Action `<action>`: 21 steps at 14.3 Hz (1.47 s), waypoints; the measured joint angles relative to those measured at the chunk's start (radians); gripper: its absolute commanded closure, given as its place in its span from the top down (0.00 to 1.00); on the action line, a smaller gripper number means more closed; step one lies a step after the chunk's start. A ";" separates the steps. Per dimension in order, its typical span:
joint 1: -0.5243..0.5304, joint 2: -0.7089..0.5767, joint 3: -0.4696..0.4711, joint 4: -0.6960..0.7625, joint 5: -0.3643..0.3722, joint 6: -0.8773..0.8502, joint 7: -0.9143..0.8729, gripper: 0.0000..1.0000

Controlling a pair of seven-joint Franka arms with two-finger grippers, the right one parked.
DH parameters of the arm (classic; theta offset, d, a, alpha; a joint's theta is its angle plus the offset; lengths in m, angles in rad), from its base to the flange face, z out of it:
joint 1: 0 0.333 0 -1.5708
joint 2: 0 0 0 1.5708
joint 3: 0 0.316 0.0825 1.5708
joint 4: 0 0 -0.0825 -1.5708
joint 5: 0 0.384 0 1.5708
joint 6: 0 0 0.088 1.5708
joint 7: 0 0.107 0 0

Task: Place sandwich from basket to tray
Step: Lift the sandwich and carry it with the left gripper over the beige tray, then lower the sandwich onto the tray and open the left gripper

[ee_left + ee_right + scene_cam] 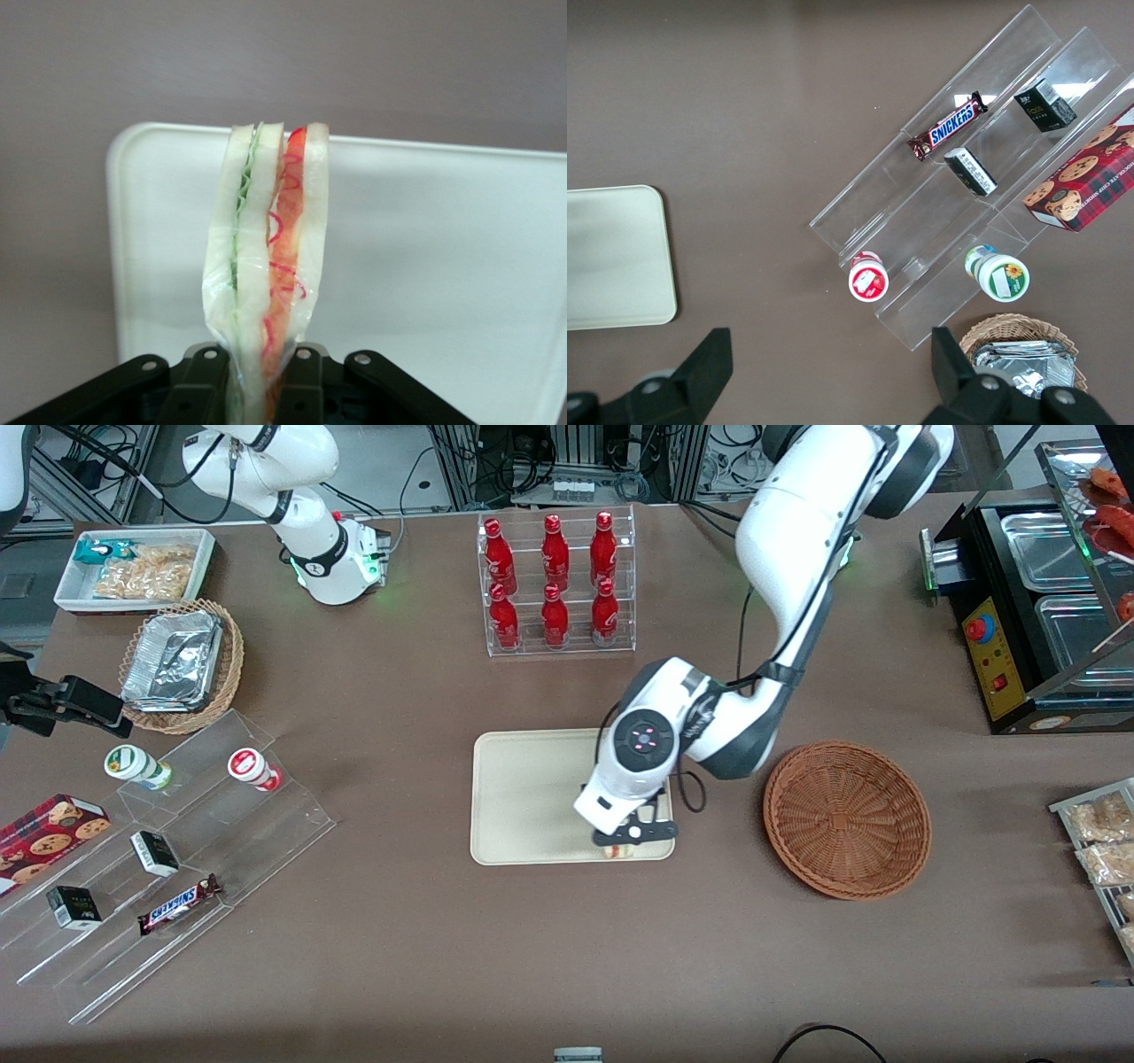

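The sandwich (266,257), a wedge of white bread with green and red filling in clear wrap, is pinched between my gripper's fingers (199,385). In the front view my gripper (623,843) is over the tray's (532,797) corner nearest the camera on the basket's side, and a bit of the sandwich (618,851) shows under it, well above the tray's surface. The cream tray also shows in the left wrist view (443,266) under the sandwich. The reddish-brown wicker basket (846,819) stands empty beside the tray, toward the working arm's end of the table.
An acrylic rack of red bottles (555,584) stands farther from the camera than the tray. Clear stepped shelves (168,850) with snacks and a tan basket of foil containers (182,664) lie toward the parked arm's end. A black food warmer (1036,602) stands at the working arm's end.
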 measured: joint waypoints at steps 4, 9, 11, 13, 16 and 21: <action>-0.045 0.080 -0.016 0.058 0.000 0.000 -0.021 0.08; -0.049 0.095 -0.057 0.063 0.000 -0.002 -0.032 0.09; -0.055 0.099 -0.058 0.063 0.000 -0.002 -0.042 0.13; -0.057 0.107 -0.058 0.063 0.000 -0.002 -0.057 0.26; -0.058 0.119 -0.058 0.063 0.000 0.003 -0.068 1.00; -0.058 0.107 -0.057 0.099 0.002 0.004 -0.103 1.00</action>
